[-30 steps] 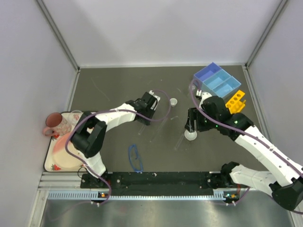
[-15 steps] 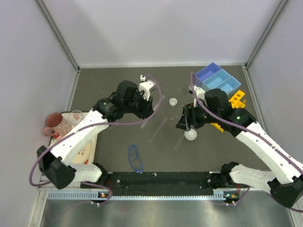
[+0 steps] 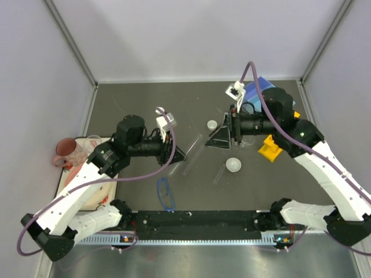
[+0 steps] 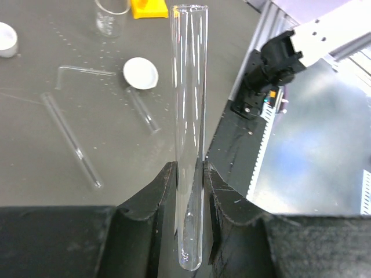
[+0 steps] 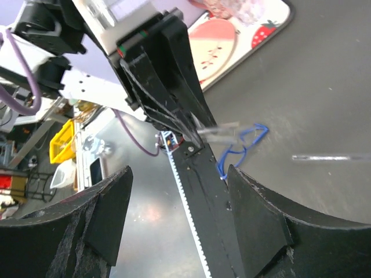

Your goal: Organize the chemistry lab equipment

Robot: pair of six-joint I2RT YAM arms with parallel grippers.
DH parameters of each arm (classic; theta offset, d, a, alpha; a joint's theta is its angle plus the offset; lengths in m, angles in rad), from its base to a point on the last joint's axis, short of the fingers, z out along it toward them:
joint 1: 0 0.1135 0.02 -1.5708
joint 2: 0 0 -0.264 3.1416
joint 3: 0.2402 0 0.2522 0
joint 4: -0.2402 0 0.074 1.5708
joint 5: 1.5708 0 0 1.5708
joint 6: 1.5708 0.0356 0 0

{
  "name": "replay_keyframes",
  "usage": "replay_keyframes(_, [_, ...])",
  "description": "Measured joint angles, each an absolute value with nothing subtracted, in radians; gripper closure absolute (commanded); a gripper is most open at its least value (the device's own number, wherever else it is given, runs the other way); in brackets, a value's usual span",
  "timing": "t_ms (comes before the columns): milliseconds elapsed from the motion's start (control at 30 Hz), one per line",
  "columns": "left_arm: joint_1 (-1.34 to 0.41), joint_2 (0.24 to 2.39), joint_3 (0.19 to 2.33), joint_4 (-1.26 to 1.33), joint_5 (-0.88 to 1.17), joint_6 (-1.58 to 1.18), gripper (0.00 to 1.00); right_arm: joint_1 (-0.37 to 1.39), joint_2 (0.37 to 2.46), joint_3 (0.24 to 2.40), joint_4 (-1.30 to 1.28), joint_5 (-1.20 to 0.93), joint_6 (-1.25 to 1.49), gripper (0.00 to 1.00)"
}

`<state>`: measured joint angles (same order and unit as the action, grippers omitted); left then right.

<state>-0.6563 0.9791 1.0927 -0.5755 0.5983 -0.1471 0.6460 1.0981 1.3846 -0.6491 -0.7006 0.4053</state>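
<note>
Right now my left claw is clamped on a thin clear tube, held off the table. It faces my right claw, which hangs wide and empty. I judge this the tube-racking step. Next the tube must reach the yellow rack, near my right arm, upright over a hole. Other tubes lie on the table.
</note>
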Motion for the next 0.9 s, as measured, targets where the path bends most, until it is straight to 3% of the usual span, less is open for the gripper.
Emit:
replay_keyframes(567, [-0.656,0.867,1.035,-0.446,0.797,-0.258,1.0,0.721,1.234,1.442,-0.615,-0.724,0.416,0.33])
replay_keyframes(900, [-0.656,0.866,1.029,-0.423,0.811,-0.266,1.0,0.752,1.242,1.457,-0.607,-0.72,0.428,0.49])
